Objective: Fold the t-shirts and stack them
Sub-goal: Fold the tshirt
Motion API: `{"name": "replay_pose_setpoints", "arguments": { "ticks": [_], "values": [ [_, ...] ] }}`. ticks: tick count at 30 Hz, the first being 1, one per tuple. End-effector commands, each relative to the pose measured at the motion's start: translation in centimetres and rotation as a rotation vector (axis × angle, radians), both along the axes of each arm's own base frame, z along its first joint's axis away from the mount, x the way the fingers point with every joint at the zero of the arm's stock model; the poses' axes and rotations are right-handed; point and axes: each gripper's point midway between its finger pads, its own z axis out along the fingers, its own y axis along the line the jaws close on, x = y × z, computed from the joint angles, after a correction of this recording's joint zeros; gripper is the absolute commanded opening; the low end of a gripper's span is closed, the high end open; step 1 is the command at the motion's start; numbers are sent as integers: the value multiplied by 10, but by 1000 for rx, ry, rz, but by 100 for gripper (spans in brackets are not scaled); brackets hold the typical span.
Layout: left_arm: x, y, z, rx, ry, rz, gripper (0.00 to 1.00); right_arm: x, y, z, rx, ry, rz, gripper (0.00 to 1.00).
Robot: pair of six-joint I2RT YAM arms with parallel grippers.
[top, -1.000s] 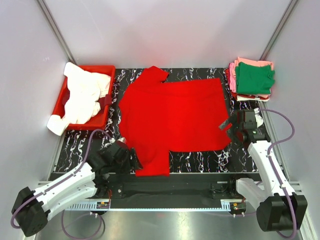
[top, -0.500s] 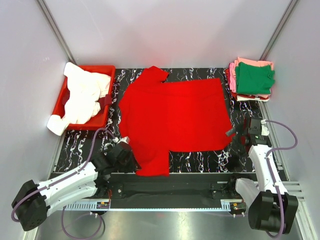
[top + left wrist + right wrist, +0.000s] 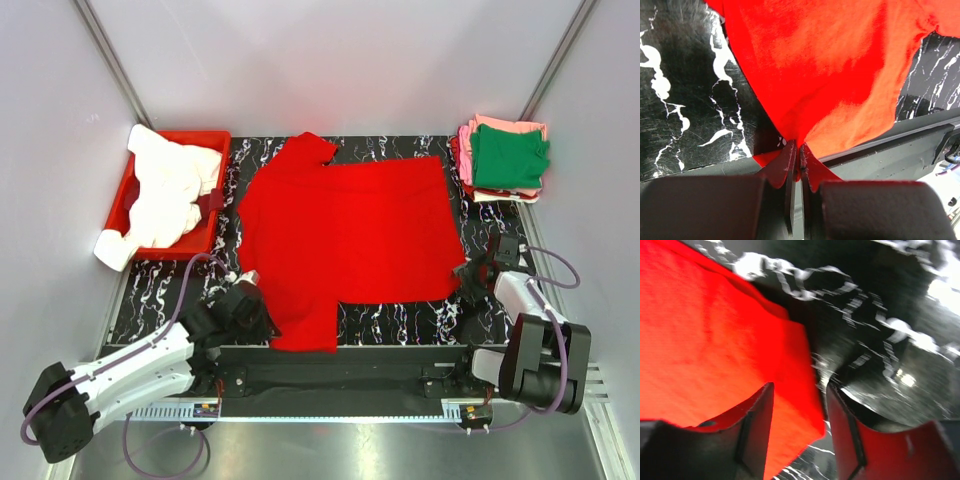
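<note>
Red t-shirt (image 3: 345, 235) pinched in left pincer (image 3: 796, 148); right pincer (image 3: 800, 390) straddles its corner.

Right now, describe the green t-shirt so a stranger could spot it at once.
On the black marbled table, go to the far right corner, where folded shirts are stacked. The green t-shirt tops that stack, the only green thing, over pink and cream ones.

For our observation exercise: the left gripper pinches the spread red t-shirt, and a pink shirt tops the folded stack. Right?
No. The top external view shows a green shirt topping the folded stack, with the pink shirt beneath it. The left gripper does pinch the spread red t-shirt.
</note>
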Motion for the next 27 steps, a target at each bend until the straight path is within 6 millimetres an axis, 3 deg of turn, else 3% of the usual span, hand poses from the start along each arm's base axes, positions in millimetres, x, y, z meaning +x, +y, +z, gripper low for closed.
{"name": "replay_pose_setpoints", "arguments": {
  "ticks": [1,3,4,6,7,8,9,10,12,14,15,19,22,27],
  "values": [
    [15,-7,21,-8,-70,-7,7,27,2,5,27,-95,22,52],
    [15,-7,22,-2,-72,-16,7,38,3,15,28,-120,48,49],
    [16,-8,23,0,-72,-17,7,47,2,24,23,-155,64,37],
    [16,-8,22,3,-70,-18,7,61,3,45,14,-219,106,25],
    [16,-8,22,3,-70,-18,6,57,5,48,19,-195,119,20],
    [16,-8,22,2,-70,-20,6,66,3,67,8,-217,135,21],
    [19,-5,22,17,-83,-6,6,64,3,72,5,-197,150,23],
    [19,-5,22,18,-83,-6,6,54,5,74,13,-150,157,37],
    [19,-4,22,19,-86,0,6,55,1,100,-27,-187,165,63],
    [19,-3,21,17,-87,1,7,45,-6,107,-74,-173,146,87],
    [19,-3,20,17,-87,3,7,40,-8,114,-97,-186,136,92],
    [18,-4,18,15,-85,-3,6,19,-7,100,-95,-141,112,97],
    [19,-6,18,10,-89,-6,6,3,4,64,-24,-85,96,93],
    [18,-4,16,12,-86,-3,6,3,10,30,33,-35,77,85]
  ]
}}
